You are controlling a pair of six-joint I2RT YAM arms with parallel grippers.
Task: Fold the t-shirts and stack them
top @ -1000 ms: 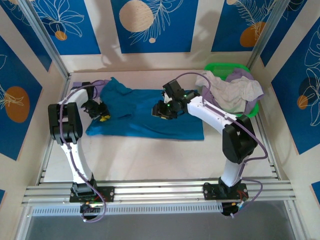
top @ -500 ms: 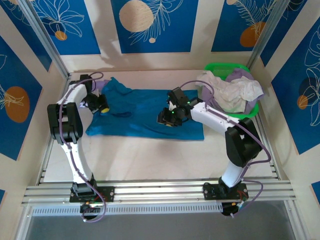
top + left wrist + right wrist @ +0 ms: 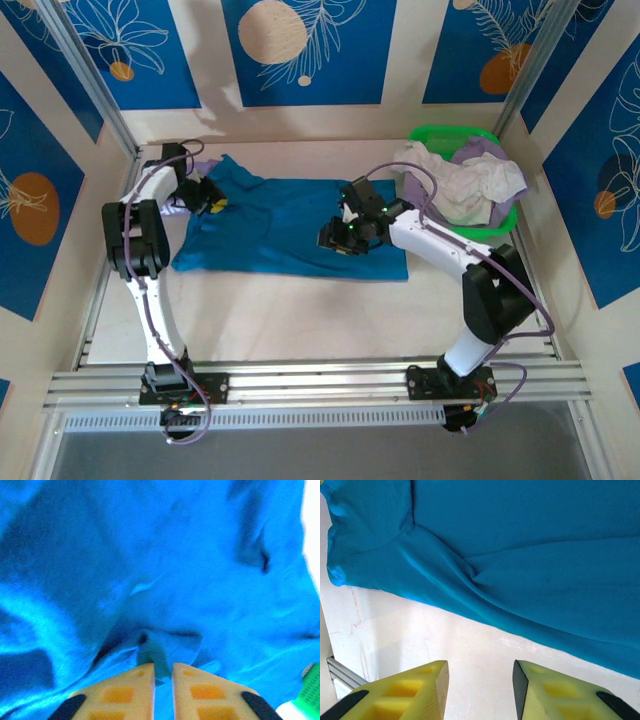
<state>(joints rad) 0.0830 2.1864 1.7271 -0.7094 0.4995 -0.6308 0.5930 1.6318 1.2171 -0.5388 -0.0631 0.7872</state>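
Top external: green basket (image 3: pixel 450 133) at far right holds a white tee (image 3: pixel 465 190) and a lilac tee (image 3: pixel 478 150). Teal tee (image 3: pixel 290 230) lies flat on bench (image 3: pixel 300 310). Right jaws open, empty; left jaws narrow at a teal fold, grip unclear.

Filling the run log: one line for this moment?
left claw: nearly closed at teal t-shirt fold, grip unclear | right claw: open, empty, over its near hem

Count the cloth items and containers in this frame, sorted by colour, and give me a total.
Teal shirt, spread flat: 1
White garment, heaped in the basket: 1
Lilac garment, heaped in the basket: 1
Lilac garment, at the left end of the bench: 1
Green basket: 1
Total: 5 that can be told apart; the heap may hide more.
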